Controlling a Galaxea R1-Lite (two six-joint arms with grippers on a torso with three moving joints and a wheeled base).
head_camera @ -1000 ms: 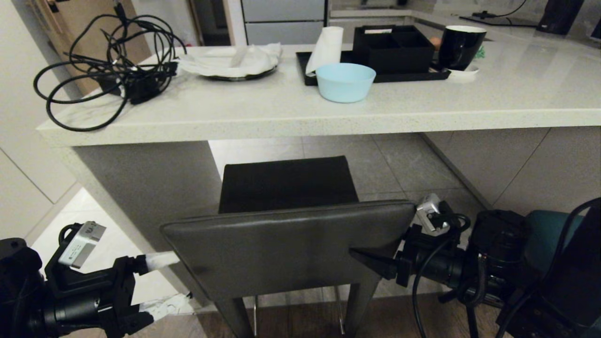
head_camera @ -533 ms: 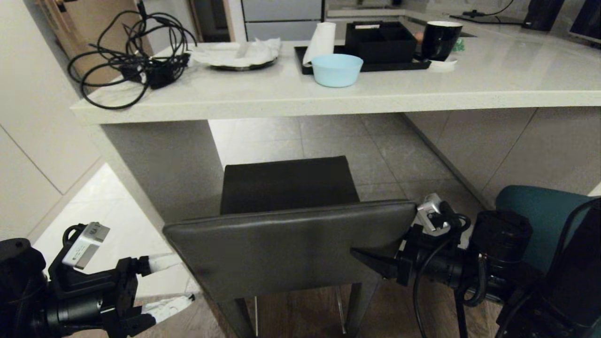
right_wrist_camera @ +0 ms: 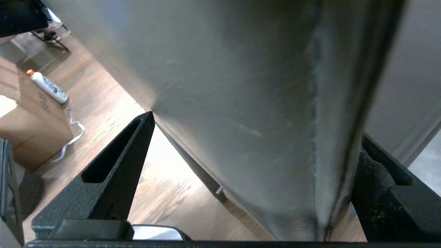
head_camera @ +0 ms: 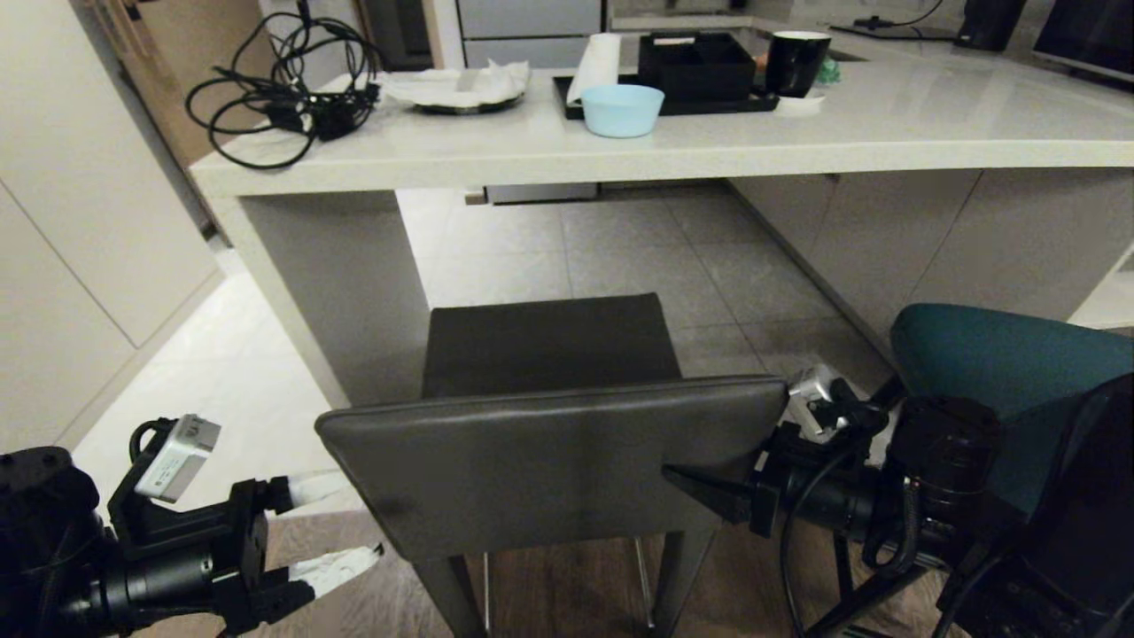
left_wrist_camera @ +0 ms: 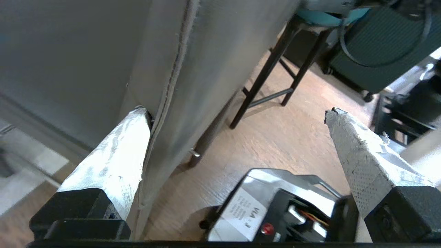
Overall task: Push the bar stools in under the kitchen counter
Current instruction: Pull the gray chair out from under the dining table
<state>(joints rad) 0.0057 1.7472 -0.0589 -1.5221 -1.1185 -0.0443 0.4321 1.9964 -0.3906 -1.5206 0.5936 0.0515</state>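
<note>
The grey stool (head_camera: 549,416) is parked in front of the table (head_camera: 673,151), seat not yet under it, and the teal stool (head_camera: 1001,354) is set beside it. It looks stiff and maybe heavy, so its smooth backrest is best pushed at both ends. The left claw (head_camera: 332,523) and right claw (head_camera: 718,483) are spread wide around the backrest's edges, with nothing squeezed.
</note>
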